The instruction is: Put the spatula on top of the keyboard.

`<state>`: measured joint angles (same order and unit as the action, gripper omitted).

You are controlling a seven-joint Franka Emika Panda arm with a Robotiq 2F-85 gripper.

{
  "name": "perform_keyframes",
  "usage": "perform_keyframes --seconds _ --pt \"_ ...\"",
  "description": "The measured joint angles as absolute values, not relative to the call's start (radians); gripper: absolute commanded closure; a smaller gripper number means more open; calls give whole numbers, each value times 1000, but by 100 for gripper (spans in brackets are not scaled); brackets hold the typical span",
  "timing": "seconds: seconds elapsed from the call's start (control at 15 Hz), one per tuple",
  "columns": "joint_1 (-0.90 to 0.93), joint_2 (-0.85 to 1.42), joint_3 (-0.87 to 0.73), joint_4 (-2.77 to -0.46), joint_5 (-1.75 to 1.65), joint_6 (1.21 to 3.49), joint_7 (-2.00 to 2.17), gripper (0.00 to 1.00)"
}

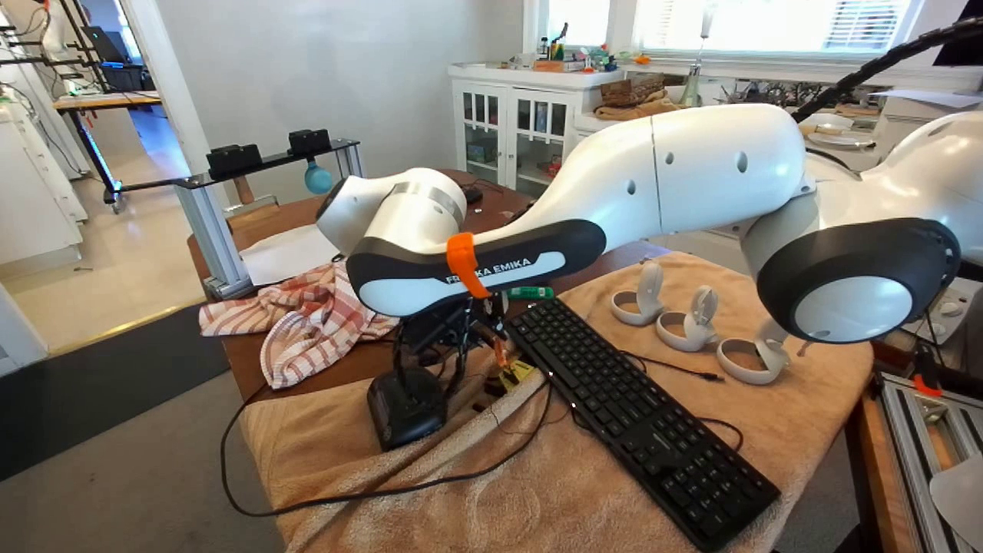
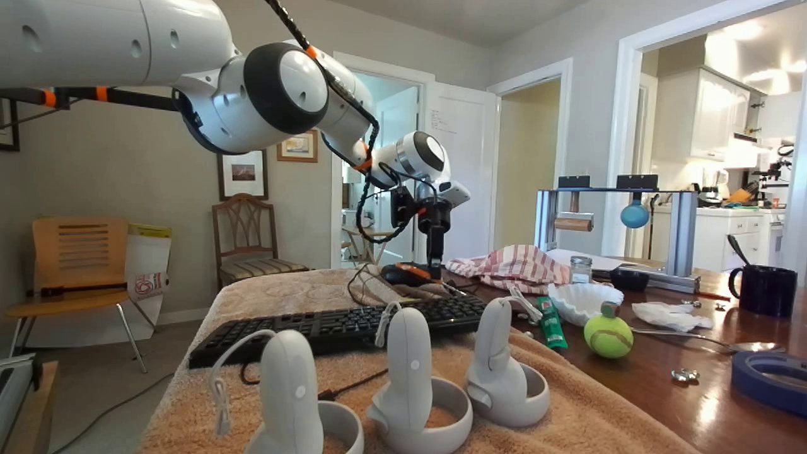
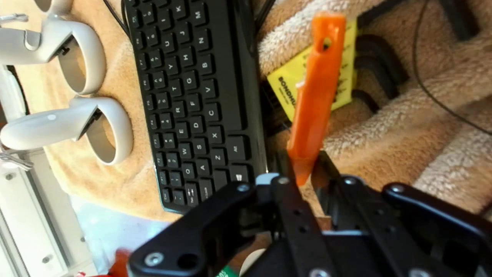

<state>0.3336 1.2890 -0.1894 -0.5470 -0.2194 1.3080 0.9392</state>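
Observation:
The black keyboard (image 1: 637,415) lies flat on the tan towel; it also shows in an exterior view (image 2: 353,325) and fills the left middle of the wrist view (image 3: 188,96). The spatula shows as an orange handle (image 3: 319,84) just beside the keyboard's front edge; it also shows in both exterior views (image 1: 501,352) (image 2: 413,271). Its blade is hidden or too small to make out. My gripper (image 3: 303,165) has its fingers against both sides of the handle's tapered end, low over the towel. It points down in an exterior view (image 2: 435,274).
A yellow hex key holder (image 3: 284,88) lies under and beside the handle. A black mouse (image 1: 407,407) with a cable is near the gripper. Several white controllers (image 1: 687,322) stand behind the keyboard. A striped cloth (image 1: 307,315) and a green tube (image 2: 551,321) lie nearby.

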Motion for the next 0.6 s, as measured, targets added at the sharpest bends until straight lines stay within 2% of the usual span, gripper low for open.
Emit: perform_keyframes --seconds 0.6 --pt "325 1232 -149 -503 -204 1484 922 95"
